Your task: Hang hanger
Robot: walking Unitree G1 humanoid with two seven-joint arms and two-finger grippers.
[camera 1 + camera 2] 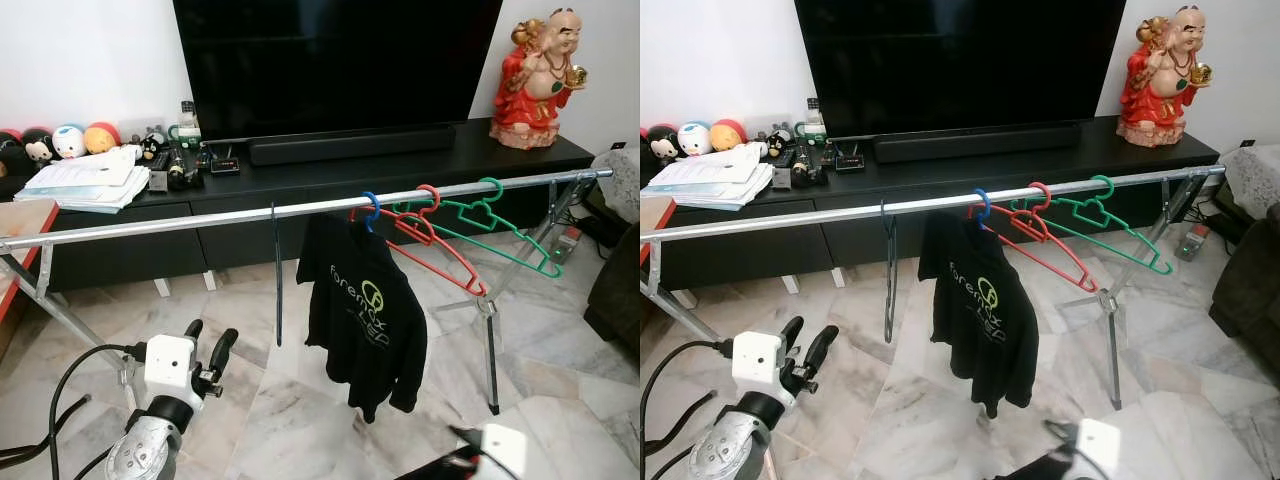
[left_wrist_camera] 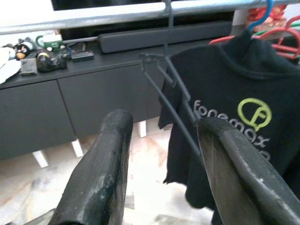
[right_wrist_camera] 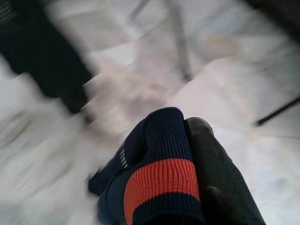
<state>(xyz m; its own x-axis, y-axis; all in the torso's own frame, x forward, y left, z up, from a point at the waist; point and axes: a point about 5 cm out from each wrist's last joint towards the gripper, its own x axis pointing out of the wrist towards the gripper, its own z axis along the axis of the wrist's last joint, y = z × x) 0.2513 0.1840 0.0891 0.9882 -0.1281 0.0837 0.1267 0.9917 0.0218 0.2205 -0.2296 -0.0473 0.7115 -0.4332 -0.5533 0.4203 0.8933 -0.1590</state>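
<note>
Dark hanger (image 1: pixel 276 270): hooked on rail (image 1: pixel 150 225), long axis vertical, ahead of your left gripper (image 1: pixel 208 356).
Left jaws: apart, empty.
Right gripper (image 3: pixel 187 154): empty, a knitted sleeve over one finger.

The right wrist view is smeared by motion blur: the pale marble floor (image 3: pixel 243 117) and a dark garment (image 3: pixel 42 51) are only vague shapes. The right gripper (image 1: pixel 470 450) is cut off by the picture's bottom edge, one finger wrapped in a navy-and-red knitted sleeve (image 3: pixel 159 187).

Dark grey hanger (image 1: pixel 276 270), black shirt (image 1: pixel 362 315) with lime-green logo, red hanger (image 1: pixel 430 245), green hanger (image 1: pixel 505 235), silver rail (image 1: pixel 200 216)
</note>
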